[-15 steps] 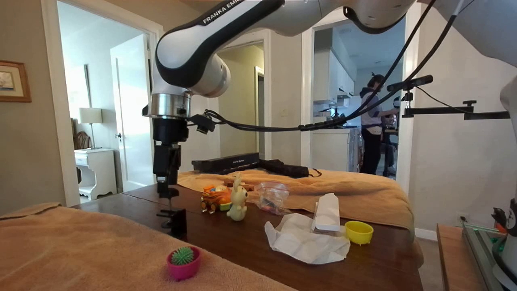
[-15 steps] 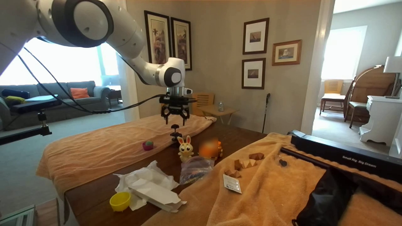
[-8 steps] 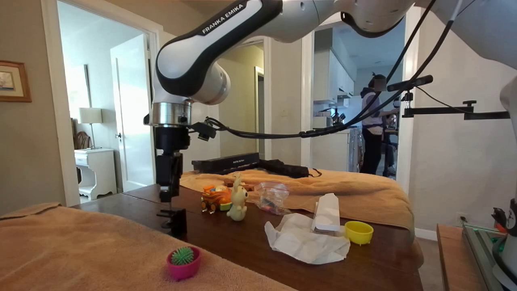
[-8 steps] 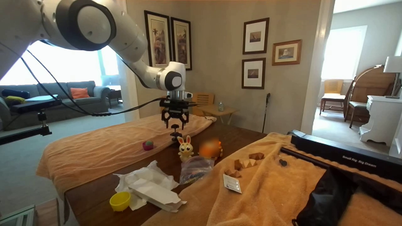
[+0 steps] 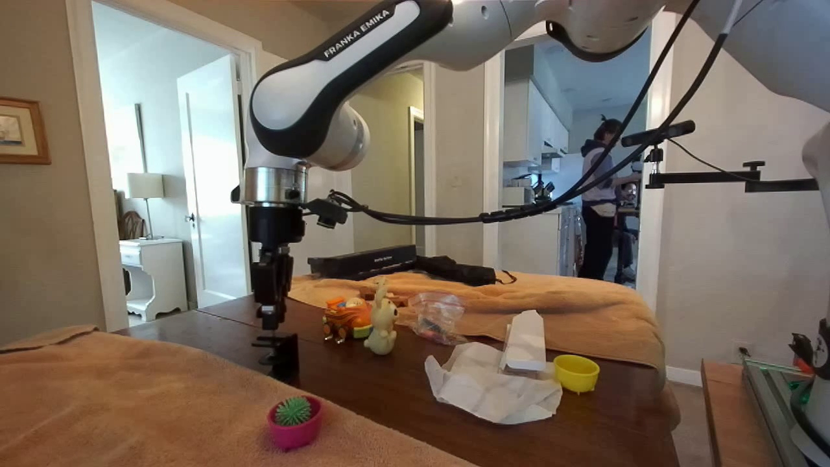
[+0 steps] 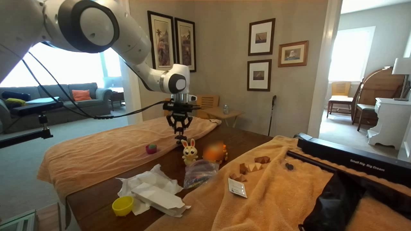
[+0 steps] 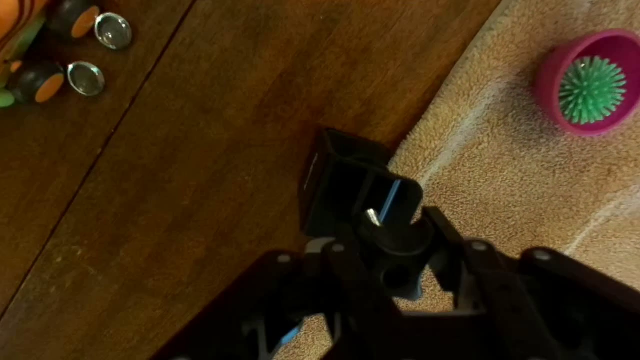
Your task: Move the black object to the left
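Note:
The black object (image 5: 285, 357) is a small black clamp-like piece standing upright on the dark wooden table, beside the edge of the tan towel. My gripper (image 6: 179, 131) points straight down over it, and its jaws have come together around the rounded top. In the wrist view the black object (image 7: 345, 190) shows its blocky foot beyond the fingers, with its round knob between them. The fingers (image 5: 271, 318) cover most of the knob and stem in both exterior views. The foot appears to rest on the table.
Close by stand a cream rabbit figure (image 6: 190, 152) and an orange toy vehicle (image 5: 347, 319). On the near towel sits a pink bowl (image 5: 295, 431) with a green spiky ball. A plastic bag (image 6: 200, 173), white paper (image 5: 486, 383) and a yellow bowl (image 5: 576, 373) lie farther along.
My gripper has come down a little over the black object, and its jaws have gone from wide apart to closed around the knob. The black object's foot stays in the same place.

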Robot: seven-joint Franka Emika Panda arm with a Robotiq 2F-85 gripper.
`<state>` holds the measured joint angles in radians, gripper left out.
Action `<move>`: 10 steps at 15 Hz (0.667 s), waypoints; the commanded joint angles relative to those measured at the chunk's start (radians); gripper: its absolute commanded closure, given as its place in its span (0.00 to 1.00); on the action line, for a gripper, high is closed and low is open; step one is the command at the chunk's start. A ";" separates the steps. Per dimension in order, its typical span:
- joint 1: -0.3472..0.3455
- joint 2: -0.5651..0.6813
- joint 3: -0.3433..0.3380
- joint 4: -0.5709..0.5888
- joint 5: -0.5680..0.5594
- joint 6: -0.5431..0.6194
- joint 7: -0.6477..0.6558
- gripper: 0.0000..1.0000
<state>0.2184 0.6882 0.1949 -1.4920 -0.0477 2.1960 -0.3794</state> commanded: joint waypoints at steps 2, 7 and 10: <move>0.034 -0.019 -0.028 -0.025 -0.044 0.052 0.107 0.87; 0.096 -0.034 -0.082 -0.069 -0.072 0.151 0.328 0.87; 0.122 -0.038 -0.103 -0.076 -0.071 0.144 0.443 0.87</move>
<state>0.3071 0.6761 0.1214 -1.5232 -0.0834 2.3152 -0.0635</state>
